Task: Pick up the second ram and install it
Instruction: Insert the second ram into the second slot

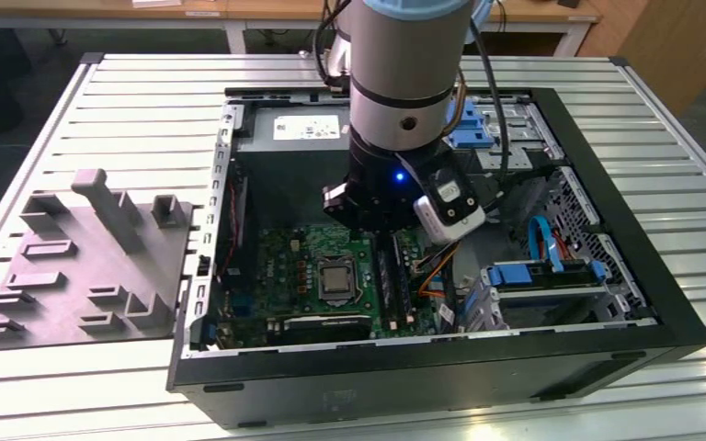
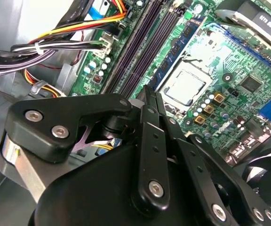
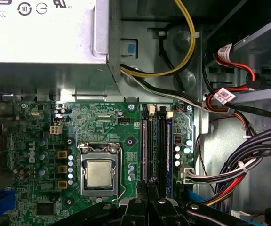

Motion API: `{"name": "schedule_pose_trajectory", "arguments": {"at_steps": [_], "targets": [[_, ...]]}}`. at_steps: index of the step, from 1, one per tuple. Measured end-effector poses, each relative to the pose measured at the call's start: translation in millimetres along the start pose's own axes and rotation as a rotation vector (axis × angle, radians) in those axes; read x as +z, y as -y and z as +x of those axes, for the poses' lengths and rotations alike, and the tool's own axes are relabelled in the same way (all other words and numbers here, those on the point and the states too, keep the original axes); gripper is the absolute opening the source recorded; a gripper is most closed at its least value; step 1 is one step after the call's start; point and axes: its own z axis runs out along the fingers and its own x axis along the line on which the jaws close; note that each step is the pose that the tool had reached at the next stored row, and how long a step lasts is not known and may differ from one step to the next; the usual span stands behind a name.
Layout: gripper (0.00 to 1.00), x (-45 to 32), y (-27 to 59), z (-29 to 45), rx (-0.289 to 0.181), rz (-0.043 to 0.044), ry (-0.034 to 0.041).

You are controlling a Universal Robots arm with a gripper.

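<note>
Broadly, a ribbed metal surface [image 1: 120,101] carries an open black computer case [image 1: 451,372]. To the exterior view's left of the case lies a grey moulded fixture [image 1: 84,266]. The robot arm [image 1: 403,83] reaches from above into the case, near its middle. On the bottom of the case lies the green motherboard [image 3: 36,136], with a bundle of black, red and yellow cables [image 3: 248,155] beside it. On the board a square silver socket [image 3: 99,173] sits just beside a row of long narrow memory slots [image 3: 160,150]. In the second wrist view the second ram [image 2: 177,57], a bluish-green strip with dark chips, stands on its edge in the slot line nearest to the socket. The tool [image 2: 152,94] is right over this row and it is clenched: its black fingertips [image 2: 146,110] are pressed together at the near end of the visible strip. Whether they pinch the edge of the ram or only touch it, I cannot tell.
</note>
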Motion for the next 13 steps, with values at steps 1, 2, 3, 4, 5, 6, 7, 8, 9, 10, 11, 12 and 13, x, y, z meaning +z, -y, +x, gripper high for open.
{"name": "schedule_pose_trajectory", "arguments": {"at_steps": [1, 2, 3, 4, 5, 6, 7, 8, 9, 10, 11, 12, 13], "targets": [[0.12, 0.1, 0.0, 0.0, 0.0, 0.0002, 0.0], [0.12, 0.5, 0.0, 0.0, 0.0, -0.0001, 0.0001], [0.12, 0.9, 0.0, 0.0, 0.0, -0.0002, 0.0001], [0.12, 1.4, 0.0, 0.0, 0.0, -0.0004, 0.0002], [0.12, 2.0, 0.0, 0.0, 0.0, -0.0003, 0.0002], [0.12, 2.6, 0.0, 0.0, 0.0, -0.0003, 0.0001], [0.12, 3.2, 0.0, -0.4, 0.0, -0.0002, 0.0001], [0.12, 3.9, 0.0, -0.7, -0.001, -0.0003, 0.0], [0.12, 4.5, 0.0, -1.1, -0.002, -0.0003, -0.0002], [0.12, 5.1, 0.1, -1.6, -0.003, -0.0003, -0.0004], [0.12, 5.7, 0.1, -1.8, -0.004, -0.0003, -0.0005], [0.12, 6.2, 0.1, -1.9, -0.004, -0.0003, -0.0005], [0.12, 6.7, 0.1, -2.0, -0.005, -0.0004, -0.0005]]}}
